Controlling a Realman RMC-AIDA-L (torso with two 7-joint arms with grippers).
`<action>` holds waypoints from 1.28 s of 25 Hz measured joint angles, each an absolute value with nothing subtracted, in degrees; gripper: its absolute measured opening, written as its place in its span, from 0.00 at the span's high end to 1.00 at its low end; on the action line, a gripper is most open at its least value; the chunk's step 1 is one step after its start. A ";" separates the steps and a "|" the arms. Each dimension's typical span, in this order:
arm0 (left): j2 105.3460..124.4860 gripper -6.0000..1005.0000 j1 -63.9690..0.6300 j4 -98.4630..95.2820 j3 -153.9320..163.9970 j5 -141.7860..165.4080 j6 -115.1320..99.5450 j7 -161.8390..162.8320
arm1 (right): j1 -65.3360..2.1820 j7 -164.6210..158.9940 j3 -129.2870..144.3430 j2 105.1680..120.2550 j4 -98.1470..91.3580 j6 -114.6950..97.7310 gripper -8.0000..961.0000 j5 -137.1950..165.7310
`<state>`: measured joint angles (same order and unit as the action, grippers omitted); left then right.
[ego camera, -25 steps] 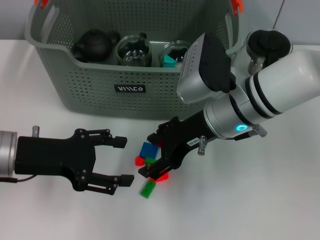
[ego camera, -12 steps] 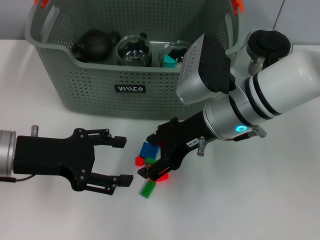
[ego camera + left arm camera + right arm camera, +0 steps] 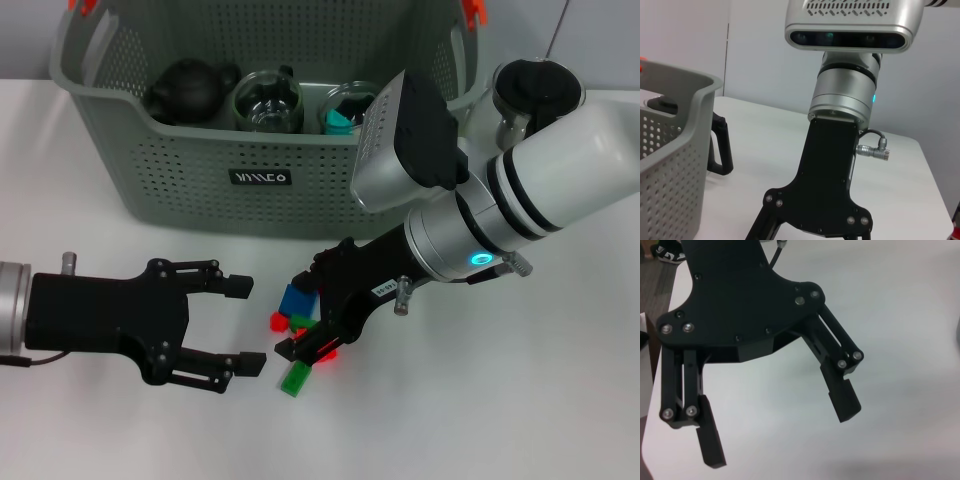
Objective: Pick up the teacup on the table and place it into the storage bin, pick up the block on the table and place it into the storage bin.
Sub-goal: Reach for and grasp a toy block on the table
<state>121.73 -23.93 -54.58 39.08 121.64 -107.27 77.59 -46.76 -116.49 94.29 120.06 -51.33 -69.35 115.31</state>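
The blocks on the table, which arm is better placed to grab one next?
Probably the right: the right gripper is open just above the blocks, fingers still empty. The left gripper hangs open beside them.

One storage bin (image 3: pixel 200 190), two grippers, several blocks (image 3: pixel 296 300)

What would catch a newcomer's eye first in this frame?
The bulky white right arm reaches across the middle, its black right gripper lowered over a small cluster of coloured blocks on the white table. Opposite it the left gripper hangs open just beside the cluster. Behind both stands the grey-green storage bin, already holding a dark teapot and glass cups.
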 joint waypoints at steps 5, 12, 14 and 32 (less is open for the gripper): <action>121.72 0.13 -24.00 -54.58 39.02 121.64 -107.40 77.61 | -46.79 -116.45 94.29 120.06 -51.33 -69.35 0.03 115.31; 121.56 0.13 -24.08 -54.96 39.02 121.85 -107.71 77.60 | -47.13 -115.78 94.04 120.02 -51.08 -69.34 0.03 115.31; 121.50 0.13 -24.08 -55.38 39.02 122.36 -108.23 77.62 | -47.25 -115.73 94.16 120.12 -50.91 -69.33 0.03 115.31; 121.38 0.13 -24.09 -56.78 38.20 124.45 -109.82 77.68 | -48.43 -114.81 101.53 120.90 -46.50 -66.48 0.03 111.42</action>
